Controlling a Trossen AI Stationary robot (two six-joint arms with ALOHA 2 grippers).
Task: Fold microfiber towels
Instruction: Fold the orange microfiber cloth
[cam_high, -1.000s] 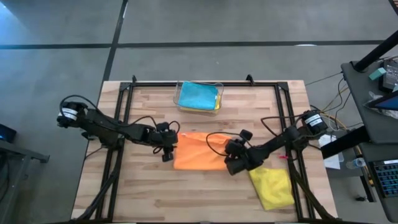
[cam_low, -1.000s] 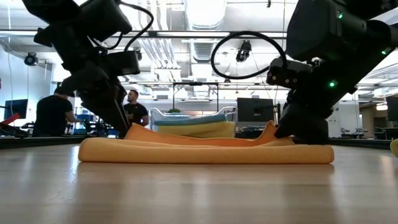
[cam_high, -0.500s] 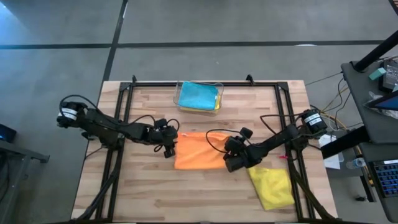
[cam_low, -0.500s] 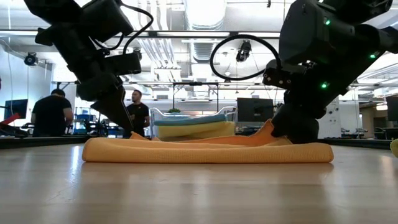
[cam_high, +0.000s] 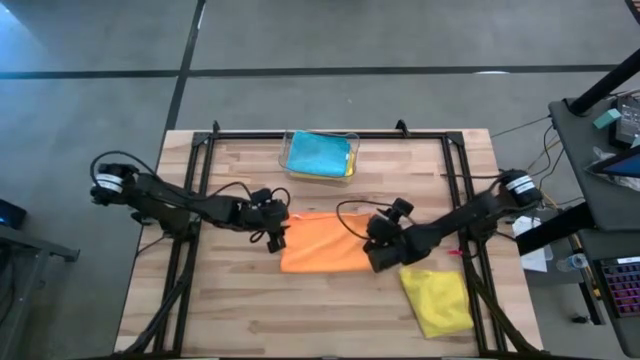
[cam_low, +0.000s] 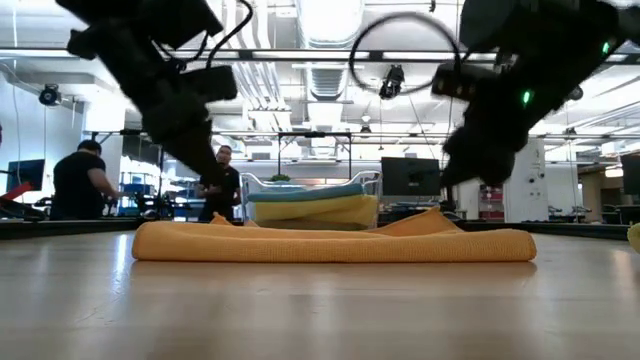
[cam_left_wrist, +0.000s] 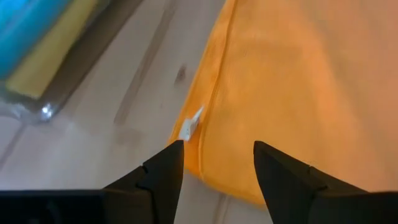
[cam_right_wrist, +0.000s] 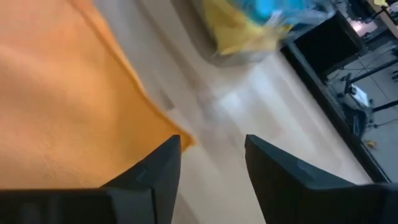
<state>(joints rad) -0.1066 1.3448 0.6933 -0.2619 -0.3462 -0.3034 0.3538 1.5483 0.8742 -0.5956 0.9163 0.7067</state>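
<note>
An orange microfiber towel (cam_high: 320, 243) lies folded flat at the middle of the table; in the low view it is a long low roll (cam_low: 330, 244), with a small peak left at its right end (cam_low: 432, 218). My left gripper (cam_high: 276, 237) hovers open just above the towel's left edge; the towel's corner with a white tag (cam_left_wrist: 192, 124) shows beyond its fingers. At the towel's right edge, my right gripper (cam_high: 377, 252) hovers open over another corner (cam_right_wrist: 177, 138). Both are clear of the cloth in the low view.
A clear bin (cam_high: 320, 155) at the table's far middle holds a blue towel on a yellow one. A crumpled yellow towel (cam_high: 440, 300) lies near the front right. People stand in the room beyond the table (cam_low: 85, 185).
My right gripper has let go of the orange towel's raised right corner and gone up; the lifted flap has sunk to a low peak. My left gripper has also risen off the towel's left end. The towel lies flatter and has stayed in place.
</note>
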